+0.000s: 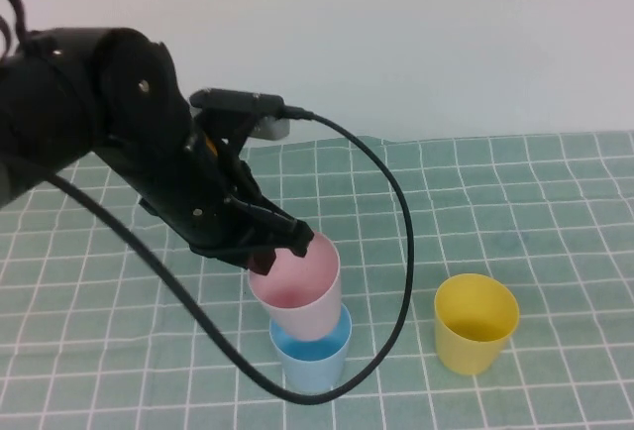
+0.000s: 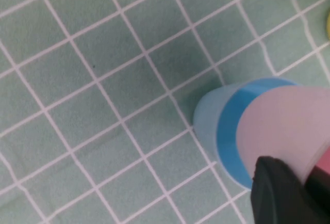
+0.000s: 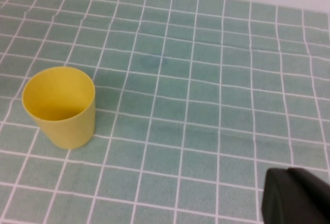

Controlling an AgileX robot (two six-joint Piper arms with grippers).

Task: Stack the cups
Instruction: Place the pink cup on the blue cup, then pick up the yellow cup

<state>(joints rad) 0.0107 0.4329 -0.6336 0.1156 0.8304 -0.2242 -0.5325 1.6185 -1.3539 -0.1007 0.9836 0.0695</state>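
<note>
The table (image 1: 555, 202) is covered by a green cloth (image 1: 475, 212) printed with a grid of white lines. The cloth reaches the table's far edge, where its border lies slightly uneven and lifts near the far centre. Shallow creases run across the cloth toward the right edge. Behind the far edge stands a plain white wall (image 1: 416, 34).

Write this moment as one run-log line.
left gripper: shut on pink cup, held just above blue cup | right gripper: parked, table in view | yellow cup: alone, upright
</note>
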